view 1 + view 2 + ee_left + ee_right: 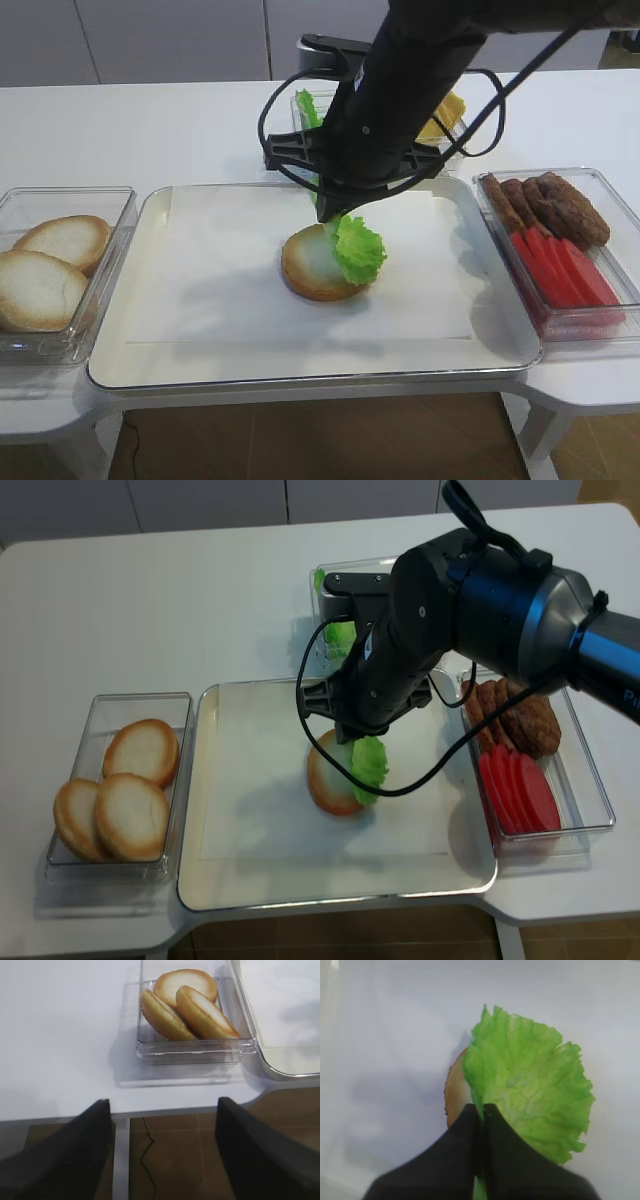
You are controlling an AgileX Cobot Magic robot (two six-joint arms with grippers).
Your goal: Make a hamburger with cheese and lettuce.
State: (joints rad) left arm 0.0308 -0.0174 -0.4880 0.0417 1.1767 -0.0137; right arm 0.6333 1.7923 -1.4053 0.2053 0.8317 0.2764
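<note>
The right end effector (482, 1110) is pinched tight on the stem edge of the lettuce (532, 1087), holding the leaf over the right part of the hamburger (315, 265), whose cream face shows at the left. The bun sits mid-tray (300, 370) on white paper. The left end effector (162, 1115) hangs spread wide, holding nothing, off the near edge of the surface (60, 1035), near a clear box of buns (187, 1002). Cheese (450, 110) lies in a far box behind the arm.
</note>
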